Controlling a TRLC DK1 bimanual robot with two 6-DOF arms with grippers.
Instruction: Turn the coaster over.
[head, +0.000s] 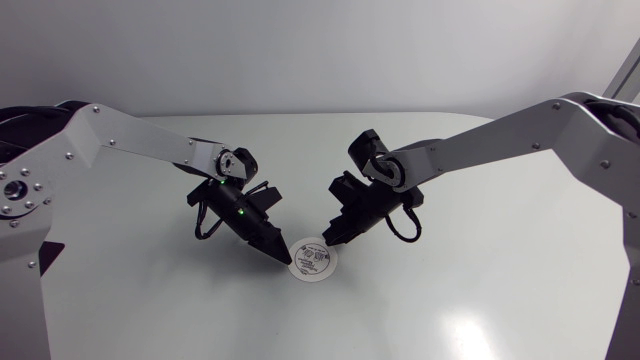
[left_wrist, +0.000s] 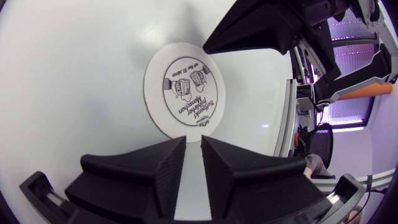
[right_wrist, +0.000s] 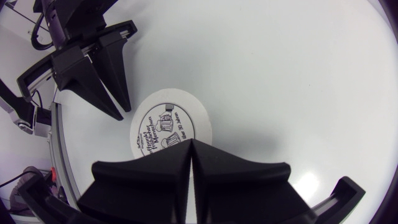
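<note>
You're seeing the coaster (head: 313, 260) lying flat, print side up, on the white table (head: 480, 290), just below the centre of the frame, with both arms closing it in. Your left gripper (head: 284, 251) is sitting at its left rim, fingers a narrow gap apart and gripping nothing. Your right gripper (head: 329, 238) is pointing at the upper right rim, fingers pressed together, empty.

Head view high above, downward; both wrist views close, sharing the coaster (head: 313, 262)
</note>
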